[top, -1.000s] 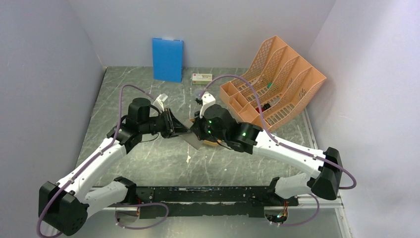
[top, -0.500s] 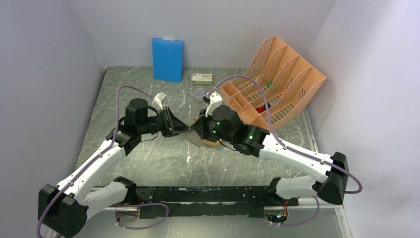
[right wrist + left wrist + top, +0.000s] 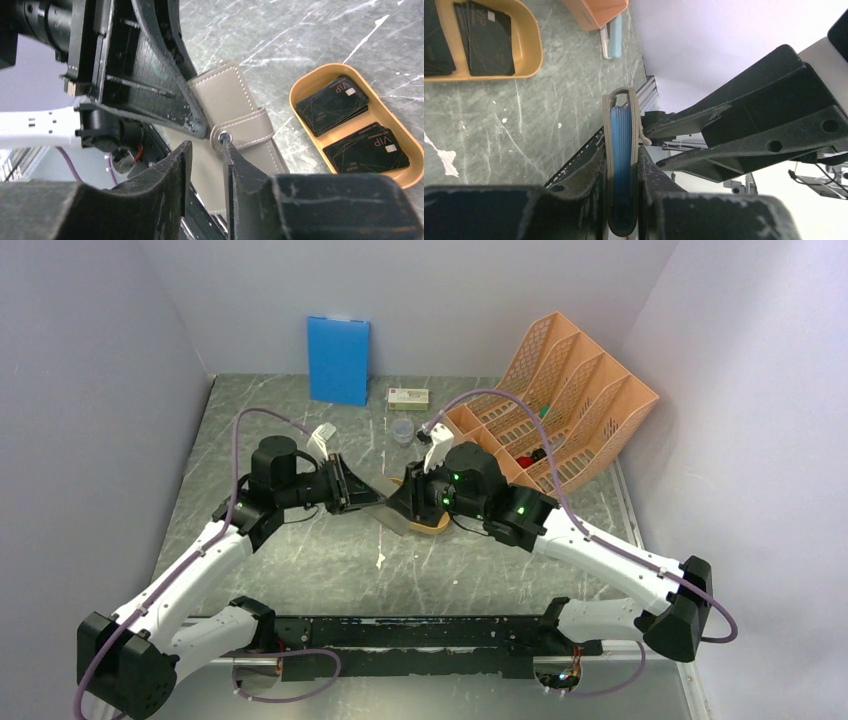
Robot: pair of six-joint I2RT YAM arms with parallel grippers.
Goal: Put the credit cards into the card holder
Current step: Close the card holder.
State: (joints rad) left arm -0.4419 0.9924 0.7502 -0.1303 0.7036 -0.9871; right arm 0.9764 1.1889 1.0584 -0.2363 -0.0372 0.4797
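Left wrist view: the left gripper (image 3: 621, 170) clamps the closed grey folding card holder (image 3: 621, 130), apparently steadying it while the right gripper (image 3: 206, 150), fingers slightly parted, works at its snap tab (image 3: 245, 131).

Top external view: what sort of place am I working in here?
Probably a walled robot test cell dressed as a desk: plain pale walls on three sides, a marbled grey-green tabletop, and an orange mesh file organizer at the back right.
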